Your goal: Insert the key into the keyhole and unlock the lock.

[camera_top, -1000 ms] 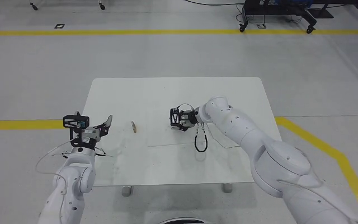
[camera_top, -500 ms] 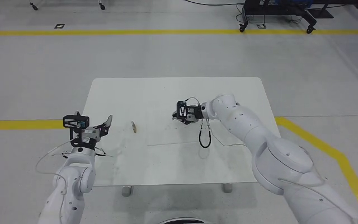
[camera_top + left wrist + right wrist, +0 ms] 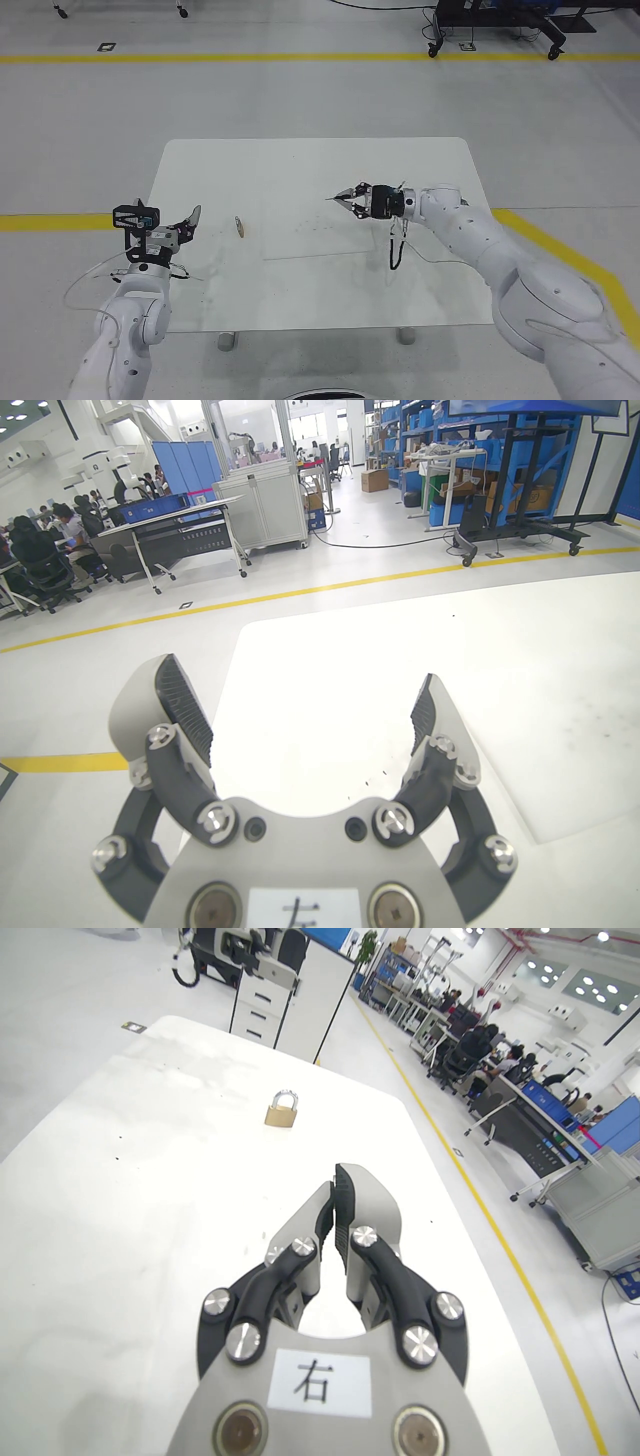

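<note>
A small brass padlock (image 3: 239,226) lies on the left part of the white table (image 3: 300,160); the right wrist view has this padlock (image 3: 282,1110) well ahead of the fingers. My right gripper (image 3: 345,197) hovers over the table's middle, pointing toward the padlock, and is shut (image 3: 335,1180). A thin sliver that looks like the key (image 3: 331,198) sticks out past its tips in the top view; between the pads it is hidden. My left gripper (image 3: 188,222) stands open and empty (image 3: 300,680) at the table's left edge, a short way from the padlock.
A black cable (image 3: 395,248) hangs in a loop from the right arm over the table. The table's left edge lies just ahead of the left gripper. Yellow floor lines run on both sides of the table.
My right gripper has risen from the table's middle, drawn back to the right and turned level, pointing at the padlock. The cable loop swung right with it. The left arm has kept still.
</note>
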Robot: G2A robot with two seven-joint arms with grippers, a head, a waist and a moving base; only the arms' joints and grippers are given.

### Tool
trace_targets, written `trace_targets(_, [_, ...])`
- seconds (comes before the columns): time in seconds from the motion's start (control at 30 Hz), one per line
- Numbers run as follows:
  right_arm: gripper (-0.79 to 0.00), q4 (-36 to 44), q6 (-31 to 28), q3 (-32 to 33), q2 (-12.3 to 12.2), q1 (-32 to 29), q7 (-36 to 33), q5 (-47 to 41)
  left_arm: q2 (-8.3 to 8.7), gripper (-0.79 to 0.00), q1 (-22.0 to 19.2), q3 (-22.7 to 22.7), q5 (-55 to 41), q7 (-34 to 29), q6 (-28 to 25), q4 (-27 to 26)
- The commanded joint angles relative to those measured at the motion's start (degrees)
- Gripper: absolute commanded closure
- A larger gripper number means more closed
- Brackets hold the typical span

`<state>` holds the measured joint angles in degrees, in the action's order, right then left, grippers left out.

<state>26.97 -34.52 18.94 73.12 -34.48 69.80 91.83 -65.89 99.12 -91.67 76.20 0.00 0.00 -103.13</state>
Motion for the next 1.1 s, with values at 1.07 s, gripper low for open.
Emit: trace_targets(1.07, [0.000,15.48,-4.42,1.84,-5.39,-4.91,-4.42,-15.31,-0.27,-0.785,0.83,1.57,-0.74,2.88,-2.39,-2.05])
